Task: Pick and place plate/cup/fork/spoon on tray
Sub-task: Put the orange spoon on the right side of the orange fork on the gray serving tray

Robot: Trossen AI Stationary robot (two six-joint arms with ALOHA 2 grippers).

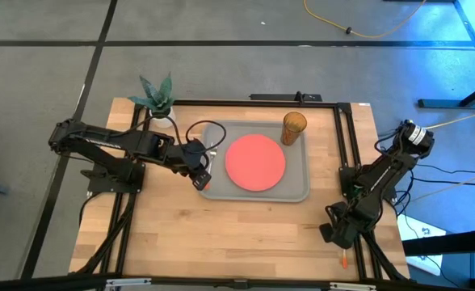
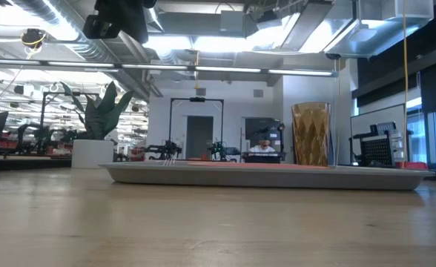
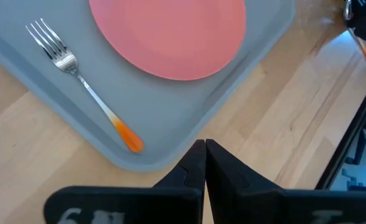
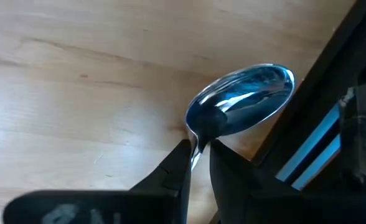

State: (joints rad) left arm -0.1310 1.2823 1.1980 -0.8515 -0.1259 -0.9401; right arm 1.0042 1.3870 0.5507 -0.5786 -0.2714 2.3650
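Note:
The grey tray [image 1: 298, 192] lies mid-table. On it sit the coral plate [image 1: 255, 162], the amber cup [image 1: 293, 128] upright at its far right corner, and the orange-handled fork [image 3: 83, 87] flat beside the plate. My left gripper [image 3: 205, 152] hovers shut over the tray's near left corner [image 1: 203, 179], holding nothing. The spoon [image 4: 245, 102] is at the table's right edge beside the black rail, and my right gripper [image 4: 198, 155] is part open around it. Its orange handle tip [image 1: 344, 260] pokes out toward the near edge. My right gripper has the spoon's thin neck [image 4: 198, 142], just behind the bowl, between its two parted fingertips [image 4: 182, 158]. The fingers come steeply from above. The bowl [image 4: 251, 99] sticks out past them, hollow side up. I cannot tell whether the spoon is clear of the wood.
A white pot with a green plant [image 1: 160, 103] stands at the table's far left corner. Black frame rails [image 1: 344, 137] run along the table's right and far edges. Bare wood [image 1: 237, 238] stretches between the tray and the near edge.

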